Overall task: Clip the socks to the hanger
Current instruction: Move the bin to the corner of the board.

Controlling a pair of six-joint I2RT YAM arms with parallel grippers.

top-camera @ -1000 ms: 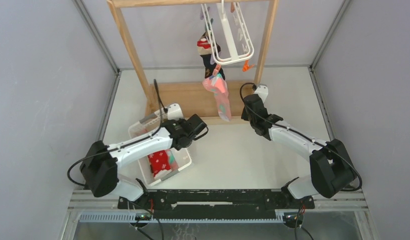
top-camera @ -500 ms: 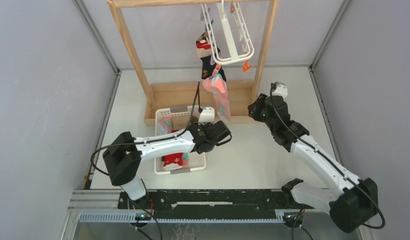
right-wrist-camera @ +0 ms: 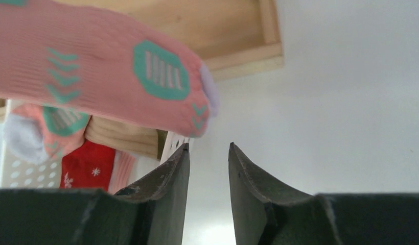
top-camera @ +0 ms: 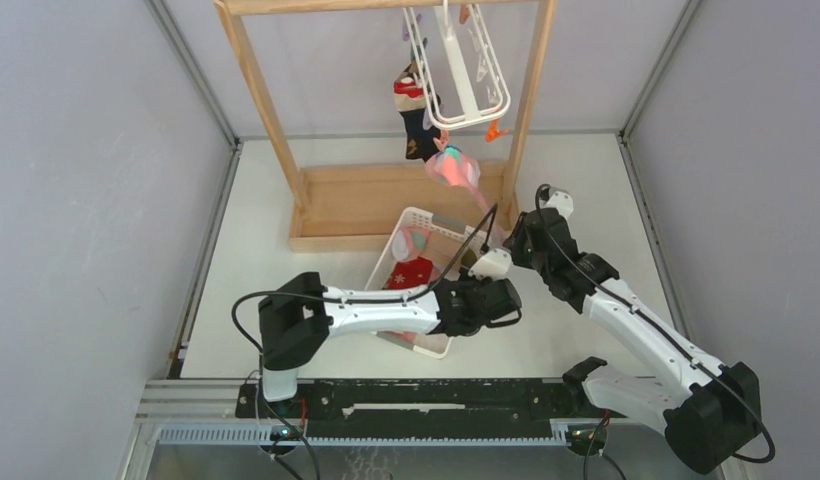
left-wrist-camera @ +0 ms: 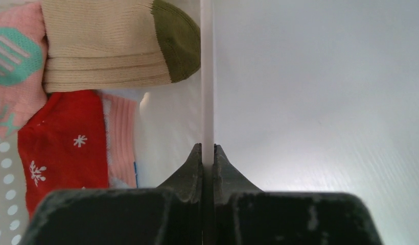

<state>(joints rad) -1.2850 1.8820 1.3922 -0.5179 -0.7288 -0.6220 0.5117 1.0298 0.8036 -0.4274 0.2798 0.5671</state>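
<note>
The white hanger [top-camera: 456, 70] hangs from the wooden rack's top bar. Clipped under it are a striped and dark sock [top-camera: 418, 110] and a pink sock [top-camera: 454, 167] with teal marks. That pink sock [right-wrist-camera: 105, 71] dangles just above and left of my right gripper [right-wrist-camera: 208, 148], which is open with nothing between its jaws. My left gripper [left-wrist-camera: 207, 150] is shut on the thin white wall [left-wrist-camera: 207, 76] of the basket [top-camera: 426, 215]. Inside the basket lie a red snowflake sock [left-wrist-camera: 64, 148], a beige sock with an olive toe [left-wrist-camera: 115, 46] and another pink one [left-wrist-camera: 13, 66].
The wooden rack's base [top-camera: 366, 200] lies on the table behind the basket, with its uprights [top-camera: 261, 90] on either side of the hanger. My right gripper [top-camera: 513, 238] hovers beside the right upright. Grey walls enclose the table on three sides.
My left arm has dragged the basket rightward to the table's middle. The right jaws have opened. The pink sock has swung up and to the right.
</note>
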